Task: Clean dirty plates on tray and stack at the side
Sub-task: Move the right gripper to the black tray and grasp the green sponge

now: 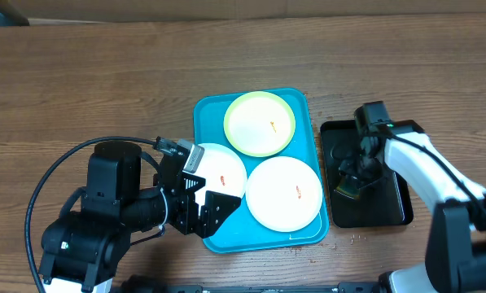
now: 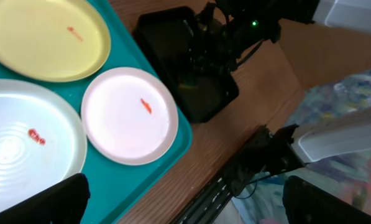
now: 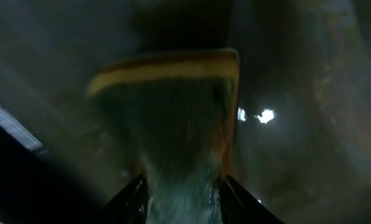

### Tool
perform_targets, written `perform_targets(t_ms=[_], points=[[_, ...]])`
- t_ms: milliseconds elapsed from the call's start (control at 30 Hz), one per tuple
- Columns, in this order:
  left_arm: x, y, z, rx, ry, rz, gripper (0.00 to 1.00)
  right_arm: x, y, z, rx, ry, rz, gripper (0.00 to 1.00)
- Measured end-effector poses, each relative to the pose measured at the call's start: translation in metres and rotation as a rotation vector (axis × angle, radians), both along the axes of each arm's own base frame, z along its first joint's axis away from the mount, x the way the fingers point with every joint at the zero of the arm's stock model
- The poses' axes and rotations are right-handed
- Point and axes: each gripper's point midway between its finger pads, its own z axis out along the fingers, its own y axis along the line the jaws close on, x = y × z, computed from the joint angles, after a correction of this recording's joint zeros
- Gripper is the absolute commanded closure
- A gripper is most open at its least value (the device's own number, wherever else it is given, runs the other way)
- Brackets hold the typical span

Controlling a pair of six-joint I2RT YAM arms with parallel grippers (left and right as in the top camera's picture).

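The blue tray (image 1: pixel 263 236) holds three plates, each with an orange-red smear: a yellow-green rimmed plate (image 1: pixel 260 123) at the back, a white plate (image 1: pixel 222 171) at front left and a white plate (image 1: pixel 283 193) at front right. My left gripper (image 1: pixel 216 213) is open and empty over the tray's front left corner, partly covering the left white plate. The left wrist view shows the plates (image 2: pixel 129 115) and the tray (image 2: pixel 129 180), with the fingers (image 2: pixel 185 208) spread wide. My right gripper (image 1: pixel 352 175) is down in the black tray, shut on a yellow-and-green sponge (image 3: pixel 173 112).
A smaller black tray (image 1: pixel 389 203) stands right of the blue tray, also seen in the left wrist view (image 2: pixel 166 37). Bare wooden table lies left of and behind the blue tray. The table's front edge runs close below the blue tray.
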Motion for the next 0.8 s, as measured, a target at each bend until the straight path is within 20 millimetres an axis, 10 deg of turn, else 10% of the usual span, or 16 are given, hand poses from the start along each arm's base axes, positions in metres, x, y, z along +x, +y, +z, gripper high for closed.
perform_targets(t_ms=[133, 367, 433, 533, 800], points=[[-0.001, 0.007, -0.009, 0.045, 0.026, 0.030, 0.00, 0.009, -0.001, -0.017, -0.013, 0.002, -0.009, 0.96], [0.002, 0.012, -0.013, 0.078, 0.024, 0.056, 0.00, 0.010, -0.003, -0.018, -0.023, 0.008, 0.054, 0.96], [0.004, 0.012, -0.012, 0.080, 0.015, 0.060, 0.00, 0.006, -0.005, -0.014, -0.035, 0.029, 0.084, 0.85], [0.009, 0.012, -0.009, 0.076, -0.011, 0.064, 0.00, -0.006, -0.008, 0.001, -0.043, 0.056, 0.121, 0.39], [0.010, 0.012, -0.008, 0.074, -0.021, 0.065, 0.00, 0.011, -0.009, 0.025, -0.055, -0.068, 0.140, 0.43]])
